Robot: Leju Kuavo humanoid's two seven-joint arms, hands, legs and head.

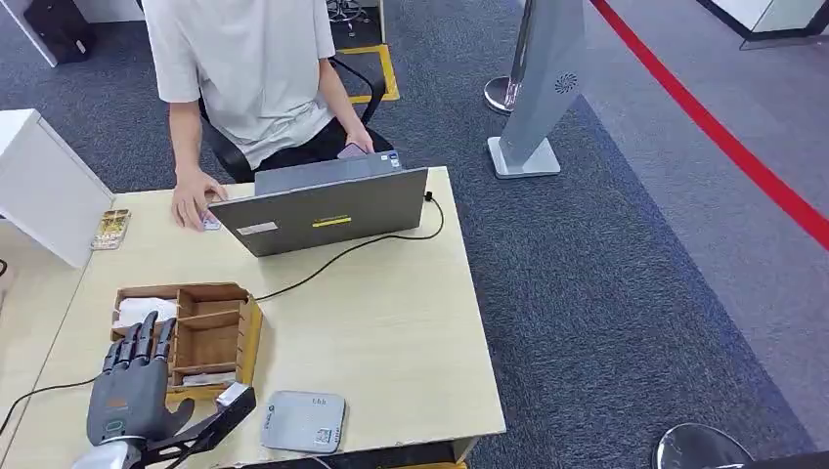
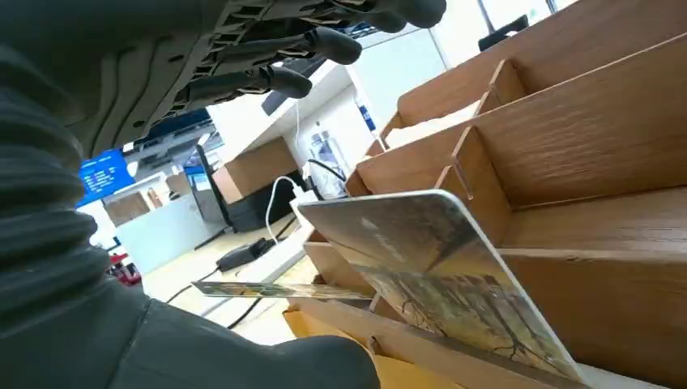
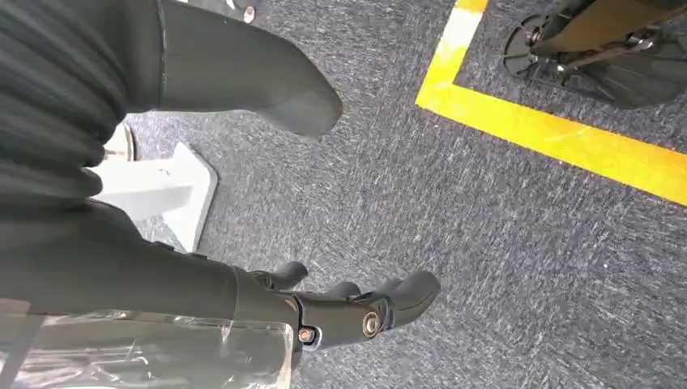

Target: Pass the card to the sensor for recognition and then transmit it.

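Note:
A picture card leans in the front compartment of the wooden organiser at the table's front left. My left hand hovers over the organiser's near end with fingers stretched out and thumb apart. The card lies between them, and nothing shows them touching it. The grey card sensor lies flat near the front edge, to the right of that hand. My right hand hangs over the carpet with loosely bent fingers, holding nothing.
A person sits behind an open laptop at the far side, one hand on the table. A black cable runs across the tabletop. A small card pack lies far left beside a white box. A second card sticks up out of the organiser.

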